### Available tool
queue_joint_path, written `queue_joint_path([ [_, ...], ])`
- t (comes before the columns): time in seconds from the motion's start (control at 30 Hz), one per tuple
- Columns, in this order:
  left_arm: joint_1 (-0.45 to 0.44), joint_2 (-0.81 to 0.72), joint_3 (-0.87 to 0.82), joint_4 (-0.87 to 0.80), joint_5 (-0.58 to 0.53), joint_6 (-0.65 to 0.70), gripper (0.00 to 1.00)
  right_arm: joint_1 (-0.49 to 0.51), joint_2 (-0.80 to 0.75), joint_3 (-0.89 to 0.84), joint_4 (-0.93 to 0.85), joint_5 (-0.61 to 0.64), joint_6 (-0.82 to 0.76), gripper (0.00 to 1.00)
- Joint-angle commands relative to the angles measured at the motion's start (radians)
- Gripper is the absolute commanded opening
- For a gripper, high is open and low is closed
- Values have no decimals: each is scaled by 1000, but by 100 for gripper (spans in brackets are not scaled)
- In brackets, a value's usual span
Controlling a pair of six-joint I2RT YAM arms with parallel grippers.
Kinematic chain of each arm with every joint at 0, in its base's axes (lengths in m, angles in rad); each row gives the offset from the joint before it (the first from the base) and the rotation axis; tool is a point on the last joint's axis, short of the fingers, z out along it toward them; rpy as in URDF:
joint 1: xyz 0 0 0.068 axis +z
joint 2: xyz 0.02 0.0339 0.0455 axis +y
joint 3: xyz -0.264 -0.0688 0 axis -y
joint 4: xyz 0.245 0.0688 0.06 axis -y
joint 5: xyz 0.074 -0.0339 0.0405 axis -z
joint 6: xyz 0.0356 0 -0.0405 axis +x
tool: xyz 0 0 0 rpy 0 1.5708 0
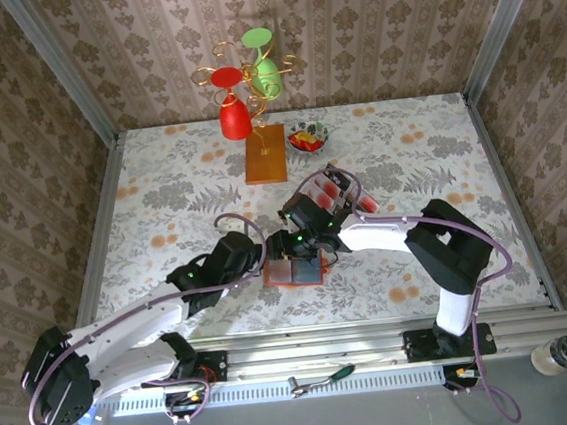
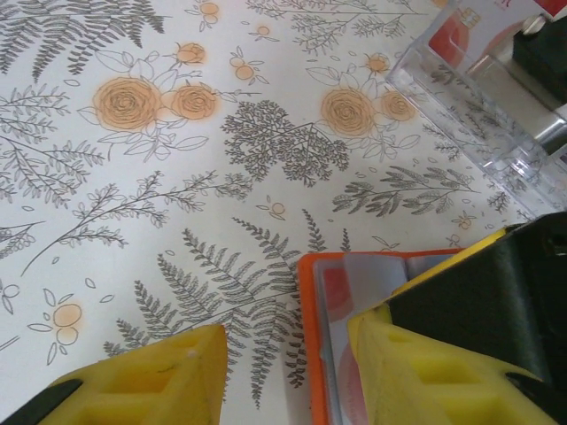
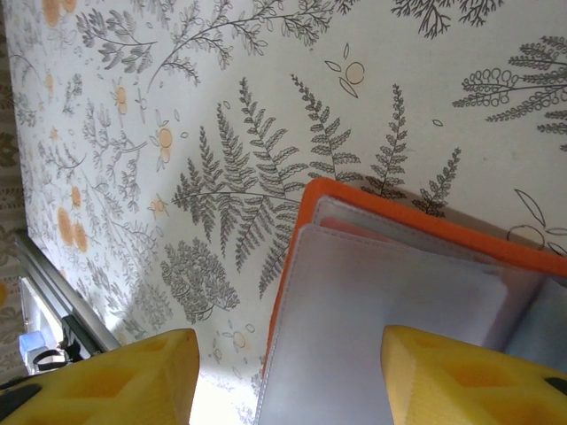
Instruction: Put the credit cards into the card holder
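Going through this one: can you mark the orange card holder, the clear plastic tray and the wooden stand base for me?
card holder [image 3: 390,301], right wrist view, on its pale inner sleeve.
clear plastic tray [image 2: 474,124], left wrist view, on its transparent wall.
wooden stand base [image 1: 265,154], top external view, on the middle of the board.
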Motion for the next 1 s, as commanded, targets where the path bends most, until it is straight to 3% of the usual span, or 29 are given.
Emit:
queue_joint_path([
  [0.0,11,-31,-23,-22,11,-8,44,3,33,24,-32,12,13,58],
  [0.3,20,-21,-49,-1,29,-15,44,1,55,3,-9,-12,-26,59],
  [0.87,19,70,-40,39,47,-21,44,-45,-53,-94,11,-20,-57,57],
  [0.97,18,83,-36,39,49,-19,44,-52,-70,-120,23,-19,-59,52],
])
